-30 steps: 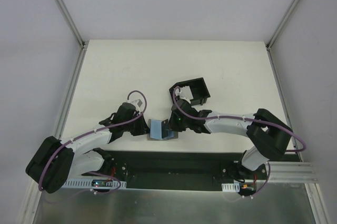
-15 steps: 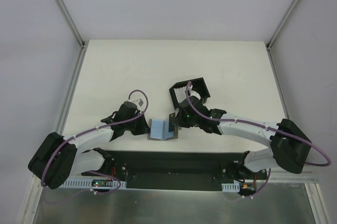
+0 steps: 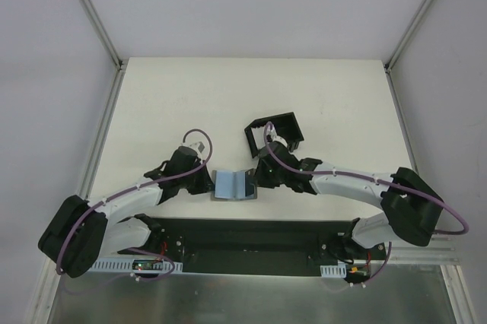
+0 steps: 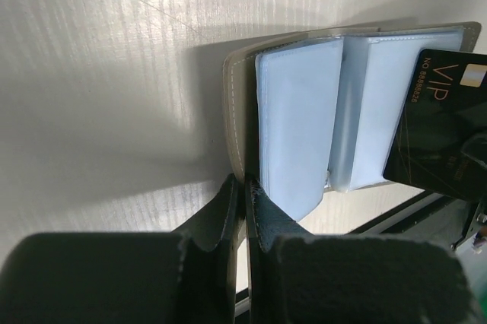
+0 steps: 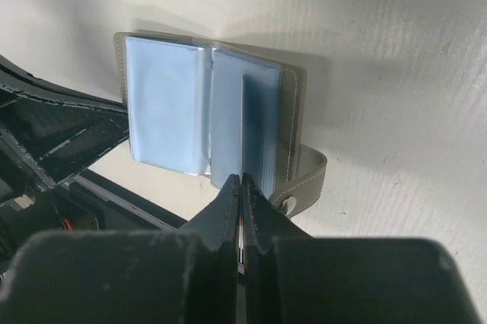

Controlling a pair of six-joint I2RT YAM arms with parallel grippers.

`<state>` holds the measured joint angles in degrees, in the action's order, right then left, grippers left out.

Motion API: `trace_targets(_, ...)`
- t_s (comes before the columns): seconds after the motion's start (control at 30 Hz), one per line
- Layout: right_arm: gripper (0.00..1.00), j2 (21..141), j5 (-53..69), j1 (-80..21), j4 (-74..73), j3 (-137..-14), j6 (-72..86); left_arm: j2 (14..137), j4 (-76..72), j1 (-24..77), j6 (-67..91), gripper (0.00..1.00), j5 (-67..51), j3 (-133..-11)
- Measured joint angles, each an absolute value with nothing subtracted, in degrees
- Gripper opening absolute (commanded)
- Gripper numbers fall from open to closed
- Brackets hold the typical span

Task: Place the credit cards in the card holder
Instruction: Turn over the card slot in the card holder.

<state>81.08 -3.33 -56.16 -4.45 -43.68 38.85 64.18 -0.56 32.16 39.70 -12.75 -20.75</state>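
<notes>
Fingers (image 4: 217, 221) clamped, our left gripper (image 4: 245, 187) pins the card holder (image 4: 297, 126); our right gripper (image 5: 240, 187) (just raised a little) poises 1 credit card (image 4: 445, 122) for insertion.

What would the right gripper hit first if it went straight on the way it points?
The open grey wallet: the right gripper, shut on a dark card, points at its clear sleeves. The card's edge would probably touch them first; depth is unclear.
</notes>
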Motion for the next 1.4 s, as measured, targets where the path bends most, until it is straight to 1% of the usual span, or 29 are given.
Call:
trace_targets(0.5,0.0,81.71,-8.27,-58.87,-2.33,-43.81,37.82,59.66,0.36,32.14,37.95,0.0,-9.76,-18.74)
trace_targets(0.83,0.0,83.99,-8.34,-58.87,-0.67,-46.94,36.34,58.94,0.32,32.14,37.78,0.0,-9.39,-18.06)
trace_targets(1.07,0.0,85.17,-8.38,-58.87,-0.23,-46.98,36.42,57.45,0.73,32.14,37.19,0.0,-9.39,-17.74)
trace_targets(1.17,0.0,83.94,-8.82,-58.87,-0.71,-46.26,36.42,55.9,1.04,32.14,36.91,0.0,-9.39,-17.32)
trace_targets(1.4,0.0,76.99,-10.35,-58.46,-3.73,-44.38,36.47,54.98,1.56,32.14,36.8,0.0,-9.43,-16.88)
